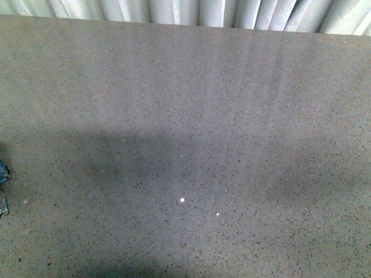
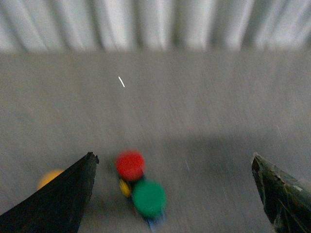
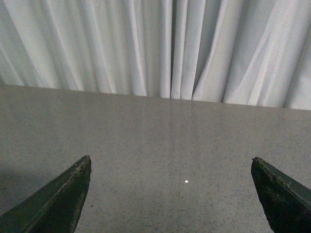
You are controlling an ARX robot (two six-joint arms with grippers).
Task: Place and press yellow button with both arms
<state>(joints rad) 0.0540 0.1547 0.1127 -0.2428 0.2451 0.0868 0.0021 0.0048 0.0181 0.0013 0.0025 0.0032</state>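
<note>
The left wrist view is motion-blurred. A yellow-orange domed cap, the yellow button (image 2: 48, 178), lies on the grey table and is partly hidden by one finger (image 2: 63, 199) of my left gripper (image 2: 172, 156). It sits outside the jaws, which are wide open and empty. My right gripper (image 3: 170, 159) is also wide open and empty over bare table. The button does not show in the front view or the right wrist view.
A red button (image 2: 129, 165) and a green button (image 2: 148, 198) lie close together between the left jaws, with a small yellow piece (image 2: 125, 188) between them. A white curtain (image 3: 160, 48) hangs behind the table's far edge. A dark object (image 1: 3, 174) shows at the front view's left edge.
</note>
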